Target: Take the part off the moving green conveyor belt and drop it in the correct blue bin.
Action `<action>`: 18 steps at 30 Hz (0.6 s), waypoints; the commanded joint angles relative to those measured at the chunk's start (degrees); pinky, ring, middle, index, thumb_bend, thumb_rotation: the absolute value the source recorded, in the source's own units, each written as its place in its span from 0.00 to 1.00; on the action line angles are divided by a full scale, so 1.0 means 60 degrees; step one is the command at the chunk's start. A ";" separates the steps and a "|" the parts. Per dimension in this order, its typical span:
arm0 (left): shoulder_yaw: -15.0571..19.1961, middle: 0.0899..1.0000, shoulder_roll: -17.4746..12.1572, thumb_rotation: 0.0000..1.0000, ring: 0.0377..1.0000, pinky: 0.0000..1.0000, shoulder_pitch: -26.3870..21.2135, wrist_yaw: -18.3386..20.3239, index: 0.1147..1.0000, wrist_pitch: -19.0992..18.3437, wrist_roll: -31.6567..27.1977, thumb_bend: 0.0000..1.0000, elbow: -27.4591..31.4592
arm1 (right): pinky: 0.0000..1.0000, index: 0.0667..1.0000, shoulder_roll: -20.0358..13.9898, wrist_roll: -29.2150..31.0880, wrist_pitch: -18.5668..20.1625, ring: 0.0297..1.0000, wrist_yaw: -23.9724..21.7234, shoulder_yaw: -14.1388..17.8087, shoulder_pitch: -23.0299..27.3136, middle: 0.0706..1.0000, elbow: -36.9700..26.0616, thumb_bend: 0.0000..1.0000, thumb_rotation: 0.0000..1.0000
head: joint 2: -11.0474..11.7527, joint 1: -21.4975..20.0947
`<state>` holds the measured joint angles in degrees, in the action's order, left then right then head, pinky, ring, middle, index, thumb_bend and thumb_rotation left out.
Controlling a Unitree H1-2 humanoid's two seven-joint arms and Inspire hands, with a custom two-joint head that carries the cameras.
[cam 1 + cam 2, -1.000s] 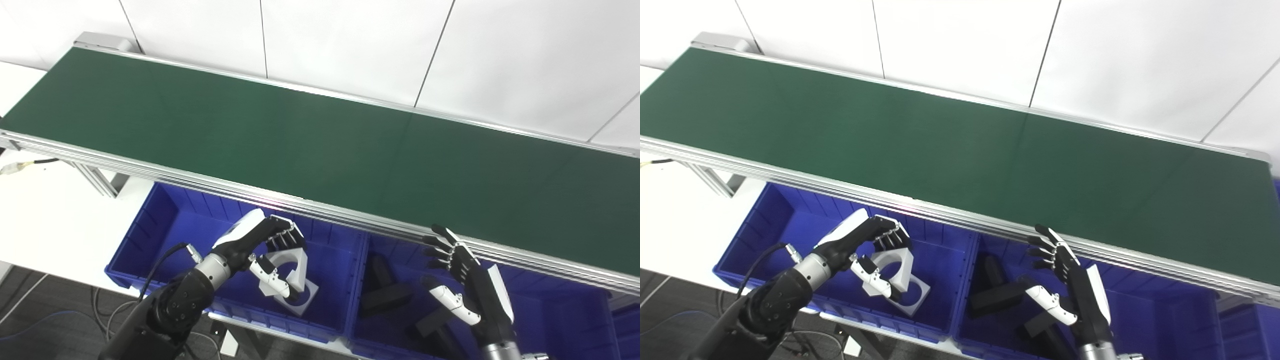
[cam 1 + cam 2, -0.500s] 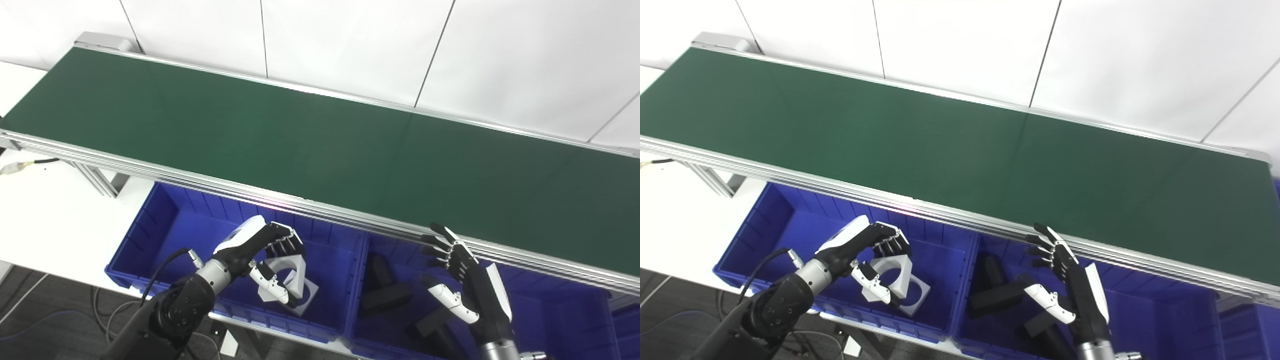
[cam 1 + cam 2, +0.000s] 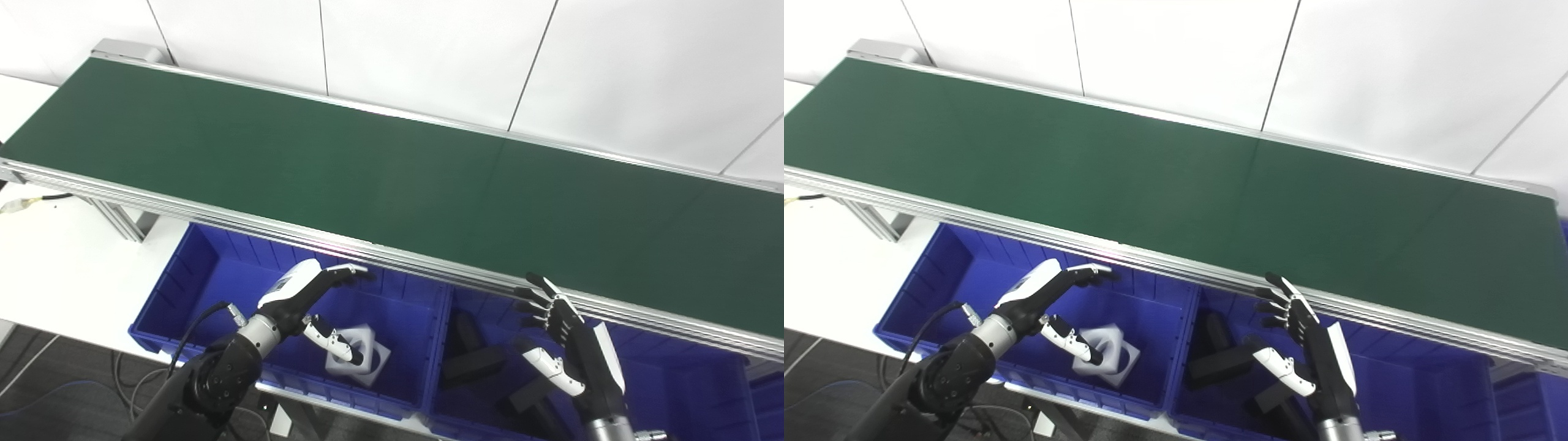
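Left eye view: my left hand (image 3: 309,294) is spread wide over the left blue plastic bin (image 3: 184,288), holding nothing.
The white blocky part with a round hole (image 3: 358,357) lies in that bin, under my thumb.

Right eye view: my right hand (image 3: 1304,343) is open too, over the right blue bin (image 3: 1427,380) with black parts (image 3: 1216,361). The green conveyor belt (image 3: 1151,177) is bare.

Both hands were black with white shells on their backs and white thumb segments. The left hand (image 3: 309,291) joined a silver wrist collar and a black rounded forearm, with a black cable looping from the wrist. The right hand (image 3: 572,343) ended in a silver cuff.
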<state>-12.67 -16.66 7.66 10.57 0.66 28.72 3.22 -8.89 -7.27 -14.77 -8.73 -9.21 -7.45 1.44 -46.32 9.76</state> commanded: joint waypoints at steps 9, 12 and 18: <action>-0.0038 0.95 -0.0158 0.20 0.90 0.86 -0.0064 -0.0121 0.92 0.0042 0.0151 1.00 0.0252 | 0.66 0.87 0.0053 -0.0028 -0.0184 0.73 0.0078 0.0043 0.0135 0.78 -0.0094 0.72 0.60 | 0.0173 -0.0156; -0.0012 0.93 -0.0126 0.20 0.89 0.85 -0.0057 -0.0093 0.91 0.0077 -0.0008 1.00 0.0327 | 0.66 0.87 0.0066 -0.0055 -0.0292 0.73 0.0104 0.0031 0.0148 0.78 0.0024 0.71 0.58 | 0.0254 -0.0195; 0.0068 0.91 0.0010 0.22 0.89 0.80 -0.0030 -0.0002 0.90 0.0210 -0.0831 1.00 0.0539 | 0.67 0.87 0.0120 -0.0186 -0.0475 0.73 0.0189 -0.0027 0.0182 0.79 0.0304 0.70 0.57 | 0.0600 -0.0432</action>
<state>-12.63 -16.61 7.76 10.86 -0.21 24.84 4.51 -8.48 -8.35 -14.80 -7.99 -9.35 -7.12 4.17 -42.72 7.12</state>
